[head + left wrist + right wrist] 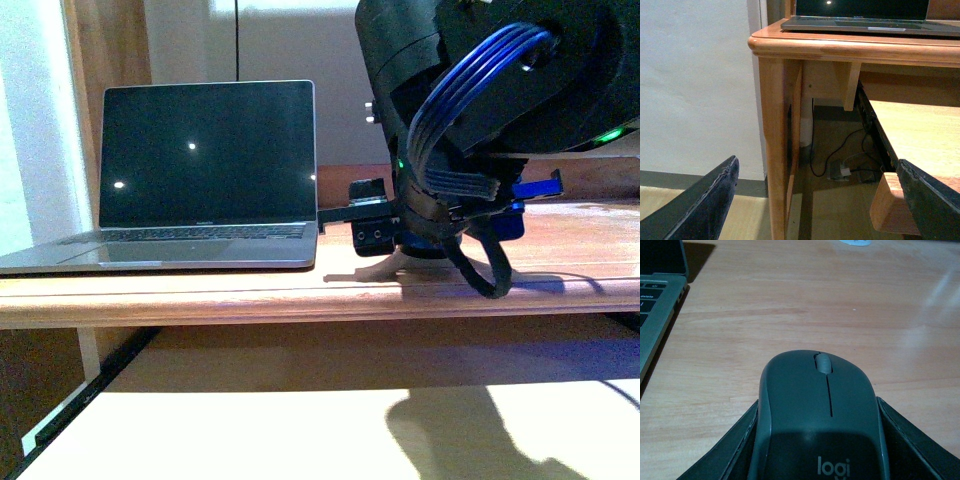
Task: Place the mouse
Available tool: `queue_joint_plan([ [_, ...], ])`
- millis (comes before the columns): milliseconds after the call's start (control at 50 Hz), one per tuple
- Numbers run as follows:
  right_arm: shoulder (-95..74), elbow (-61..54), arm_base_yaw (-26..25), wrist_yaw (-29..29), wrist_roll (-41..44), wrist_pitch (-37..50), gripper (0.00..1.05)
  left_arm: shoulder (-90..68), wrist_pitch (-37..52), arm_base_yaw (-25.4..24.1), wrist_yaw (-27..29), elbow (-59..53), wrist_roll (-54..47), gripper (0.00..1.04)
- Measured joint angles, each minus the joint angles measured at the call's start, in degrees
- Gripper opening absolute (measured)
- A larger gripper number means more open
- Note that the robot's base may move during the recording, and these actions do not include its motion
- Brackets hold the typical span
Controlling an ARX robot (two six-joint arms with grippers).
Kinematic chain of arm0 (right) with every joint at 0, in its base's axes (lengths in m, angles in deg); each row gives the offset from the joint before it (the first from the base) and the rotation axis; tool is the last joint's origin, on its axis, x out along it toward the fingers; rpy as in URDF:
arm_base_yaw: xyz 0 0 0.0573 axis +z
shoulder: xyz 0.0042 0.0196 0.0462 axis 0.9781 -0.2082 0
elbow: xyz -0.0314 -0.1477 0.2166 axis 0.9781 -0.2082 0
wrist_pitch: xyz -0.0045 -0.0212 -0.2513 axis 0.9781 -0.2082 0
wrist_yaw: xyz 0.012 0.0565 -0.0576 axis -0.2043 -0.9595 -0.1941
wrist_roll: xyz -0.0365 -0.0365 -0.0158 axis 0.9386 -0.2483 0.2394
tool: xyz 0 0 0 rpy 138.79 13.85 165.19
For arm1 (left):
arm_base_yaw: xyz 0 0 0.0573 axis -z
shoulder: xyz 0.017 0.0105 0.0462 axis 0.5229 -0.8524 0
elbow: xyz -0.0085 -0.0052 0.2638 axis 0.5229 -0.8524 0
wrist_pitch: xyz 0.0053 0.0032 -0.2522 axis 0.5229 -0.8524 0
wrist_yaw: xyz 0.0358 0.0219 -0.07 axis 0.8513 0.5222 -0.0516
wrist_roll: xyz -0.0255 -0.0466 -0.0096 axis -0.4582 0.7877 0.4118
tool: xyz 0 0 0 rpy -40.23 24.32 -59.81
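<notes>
The mouse (820, 410) is dark grey, with a scroll wheel and a "logi" mark, and fills the lower right wrist view. My right gripper (820, 452) is shut on it, with a black finger (725, 455) on each side. It is held low over the wooden desk top (790, 305), to the right of the laptop (655, 305); I cannot tell whether it touches the wood. In the front view the right gripper (385, 245) is just above the desk beside the laptop (200, 170), and the mouse is hidden there. My left gripper (815, 210) is open and empty, low beside the desk leg (775, 140).
The open laptop has a dark screen and stands on the desk's left half. A pull-out shelf (920, 130) sits under the desk top. Cables and a power adapter (840, 170) lie on the floor. A small white object (855, 242) is at the desk's far side.
</notes>
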Motion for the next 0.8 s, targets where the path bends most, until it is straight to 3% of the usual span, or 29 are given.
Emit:
queue_joint_plan([
  [280, -4.1, 3.8, -0.4, -0.5, 0.9, 0.1, 0.58, 0.0, 0.0, 0.0, 0.0, 0.0, 0.0, 0.97],
  [500, -3.7, 3.1, -1.5, -3.8, 1.4, 2.7, 0.99, 0.0, 0.0, 0.0, 0.0, 0.0, 0.0, 0.97],
  [681, 4.6, -3.9, -4.1, -13.1, 0.5, 3.7, 0.97, 0.0, 0.0, 0.0, 0.0, 0.0, 0.0, 0.97],
  [801, 16.7, -13.4, -8.7, -25.1, 0.2, 5.0, 0.97, 0.0, 0.0, 0.0, 0.0, 0.0, 0.0, 0.97],
])
